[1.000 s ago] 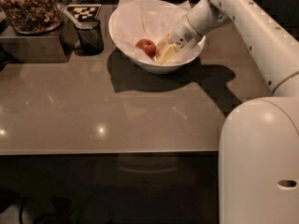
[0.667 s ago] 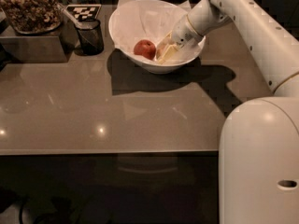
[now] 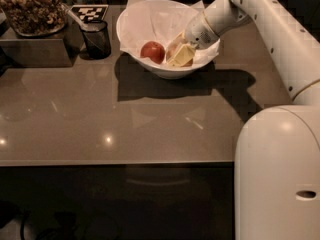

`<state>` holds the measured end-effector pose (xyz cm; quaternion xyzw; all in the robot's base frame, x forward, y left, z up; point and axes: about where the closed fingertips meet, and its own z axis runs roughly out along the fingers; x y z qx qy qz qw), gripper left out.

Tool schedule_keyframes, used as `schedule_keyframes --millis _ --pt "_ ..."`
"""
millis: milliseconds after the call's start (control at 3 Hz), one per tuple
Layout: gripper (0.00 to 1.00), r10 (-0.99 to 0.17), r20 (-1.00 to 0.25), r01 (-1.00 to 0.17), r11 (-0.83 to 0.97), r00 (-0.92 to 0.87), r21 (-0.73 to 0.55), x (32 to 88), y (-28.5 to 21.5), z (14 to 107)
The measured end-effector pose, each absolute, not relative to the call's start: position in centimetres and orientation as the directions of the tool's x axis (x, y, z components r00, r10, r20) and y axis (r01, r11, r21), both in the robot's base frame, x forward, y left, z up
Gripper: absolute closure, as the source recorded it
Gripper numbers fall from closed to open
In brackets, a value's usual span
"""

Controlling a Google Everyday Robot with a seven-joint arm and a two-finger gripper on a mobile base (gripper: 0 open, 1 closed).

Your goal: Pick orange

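Smooth white rounded arm shells (image 3: 280, 34), small dark screw dots, cream pincer (image 3: 181, 55) inside the bowl (image 3: 170, 73).

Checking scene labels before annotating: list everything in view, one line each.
bowl: one, white, paper-lined, back centre of the table
apple: one, red, in the bowl, left of the end effector
orange: one, pale orange-tan, in the bowl, mostly hidden by the end effector
cup: one, dark, left of the bowl, utensil handle sticking out
checkered marker: one, black and white, behind the cup
snack container: one, brown contents, far left
table: one, grey-brown, glossy
arm: one, white, reaching in from the right
base: one, white, lower right
end effector: one, pale yellow, down in the bowl at the orange
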<state>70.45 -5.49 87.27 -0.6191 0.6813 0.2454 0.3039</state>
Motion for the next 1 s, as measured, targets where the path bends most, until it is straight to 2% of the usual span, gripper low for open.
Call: schedule_keyframes --millis 667,1000 --pt "1.00 -0.500 -0.866 -0.995 0.081 0.005 -0.052 68.9 -6.1 94.0" --pt "1.00 -0.438 -0.899 -0.997 0.065 0.018 -0.051 68.2 -6.4 96.3"
